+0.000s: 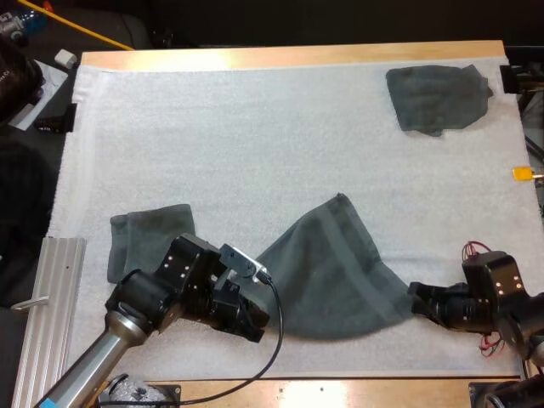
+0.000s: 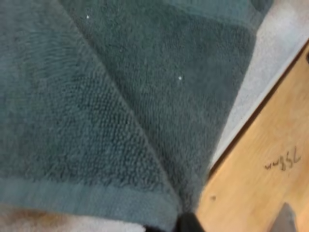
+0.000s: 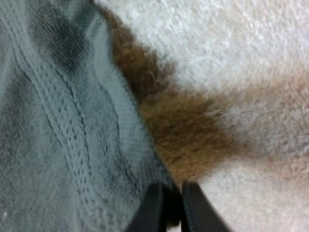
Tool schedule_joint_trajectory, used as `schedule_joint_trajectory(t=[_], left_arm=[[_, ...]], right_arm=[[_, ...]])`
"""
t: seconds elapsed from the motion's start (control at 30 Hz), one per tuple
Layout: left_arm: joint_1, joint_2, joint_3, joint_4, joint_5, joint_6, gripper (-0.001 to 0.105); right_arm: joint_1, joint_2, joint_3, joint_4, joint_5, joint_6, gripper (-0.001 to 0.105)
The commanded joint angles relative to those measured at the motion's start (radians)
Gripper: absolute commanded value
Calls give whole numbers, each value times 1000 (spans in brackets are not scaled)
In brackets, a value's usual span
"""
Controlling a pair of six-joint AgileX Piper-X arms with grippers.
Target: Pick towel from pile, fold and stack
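Note:
A dark grey-green towel (image 1: 327, 272) hangs stretched between both grippers near the mat's front edge, its far corner pointing up the mat. My left gripper (image 1: 255, 327) is shut on the towel's (image 2: 120, 96) left end, where the cloth gathers to a point at a black fingertip (image 2: 187, 223). At the right end, my right gripper (image 1: 416, 299) pinches the hem (image 3: 72, 121), its two fingers (image 3: 153, 208) pressed together on it. A second towel (image 1: 149, 238) lies flat at the left, partly under my left arm. A crumpled towel (image 1: 438, 98) sits at the far right.
A ribbed aluminium rail (image 1: 51, 314) lies along the mat's lower left edge. The wooden table edge (image 1: 340, 391) runs just in front of the held towel. The white mat (image 1: 255, 136) stretches wide between the towels.

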Motion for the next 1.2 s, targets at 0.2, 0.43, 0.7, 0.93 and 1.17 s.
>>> schedule_joint_trajectory(t=[0.2, 0.43, 0.7, 0.93, 1.17], left_arm=[[-93, -10, 4, -56, -7, -44, 0], [-32, 48, 2, -150, 0, -69, 0], [88, 179, 2, -250, 67, -91, 0], [56, -2, -4, -142, 26, -73, 0], [53, -122, -55, -43, 25, -76, 0]], right_arm=[[62, -47, 4, 101, 3, 11, 0], [71, 31, 7, -106, 15, 146, 0], [61, 210, 6, -370, 9, 267, 0], [81, -38, -3, -125, 13, 201, 0], [202, -155, -105, 19, 98, 191, 0]])
